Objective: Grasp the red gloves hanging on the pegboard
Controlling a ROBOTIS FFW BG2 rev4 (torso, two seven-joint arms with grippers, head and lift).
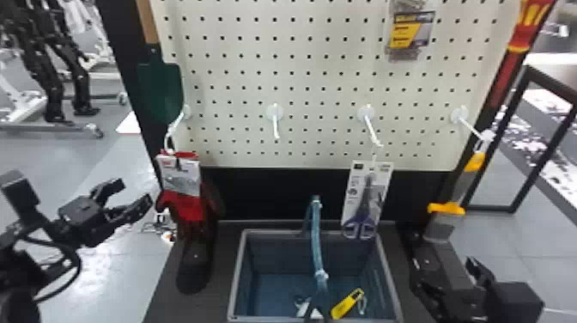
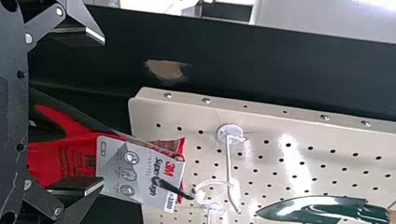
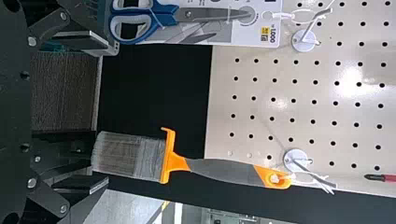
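Observation:
The red gloves (image 1: 185, 206), red with black parts and a grey-and-white card on top, hang from the leftmost hook (image 1: 172, 131) at the pegboard's (image 1: 322, 64) lower left corner. My left gripper (image 1: 133, 195) is open just to their left at about the same height, a short gap away and not touching. In the left wrist view the gloves (image 2: 60, 151) and their card (image 2: 140, 175) lie ahead of the open gripper (image 2: 93, 109), close to one finger (image 2: 77, 184). My right gripper (image 1: 450, 275) is low at the bottom right, open and holding nothing (image 3: 100, 114).
A grey bin (image 1: 240, 266) below the board has a blue handle (image 1: 317, 240) and holds a yellow tool (image 1: 347, 303). Packaged scissors (image 1: 365, 197), an orange-handled paintbrush (image 1: 450, 206) and a green trowel (image 1: 161, 90) hang from other hooks. One hook (image 1: 274, 118) is bare.

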